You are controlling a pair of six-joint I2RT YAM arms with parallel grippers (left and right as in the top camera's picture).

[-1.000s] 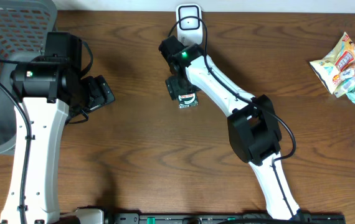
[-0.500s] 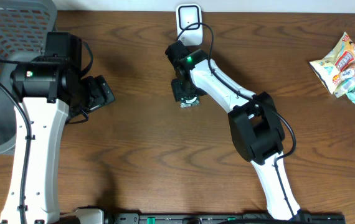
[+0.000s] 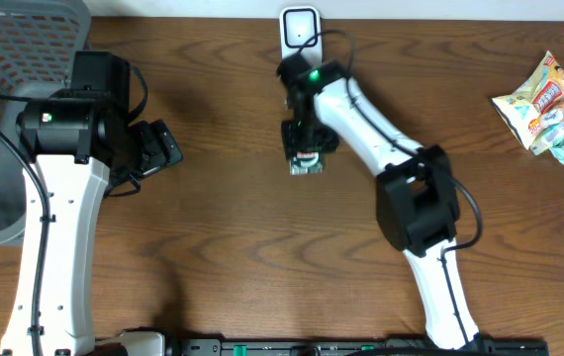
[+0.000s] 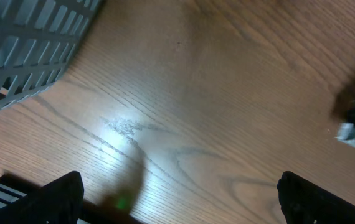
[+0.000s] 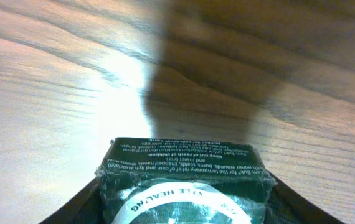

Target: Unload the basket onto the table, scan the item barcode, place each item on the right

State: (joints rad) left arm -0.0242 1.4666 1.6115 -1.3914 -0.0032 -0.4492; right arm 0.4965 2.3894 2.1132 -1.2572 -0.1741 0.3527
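- Small green box (image 5: pixel 187 180): printed carton with fine white text along its upper edge and a round white label on the face turned to the wrist camera. No barcode shows on the faces in view.
- Handling, by judgement: light, stiff card with flat sides, so it should sit square between pads. The thin walls would dent under a hard squeeze, and the glossy print may slip if held loosely.
- Best hold: across the two narrow flanks, low on the body, leaving the broad printed faces bare for reading.
- Right gripper (image 5: pixel 187 202): jaws part-way in, a dark finger pressed to each flank of the box. It reads as a grip on it.
- Position: the box is mid-table, just in front of the white scanner (image 3: pixel 300 28) at the far edge. Whether it rests on the table (image 3: pixel 213 257) or is lifted clear, cannot tell.
- Left gripper (image 4: pixel 177 199): jaws spread full wide and holding nothing, hovering over bare wood well to the left, beside the grey basket (image 3: pixel 5 59).
- Snack packets (image 3: pixel 544 104): far right, well apart, untouched.
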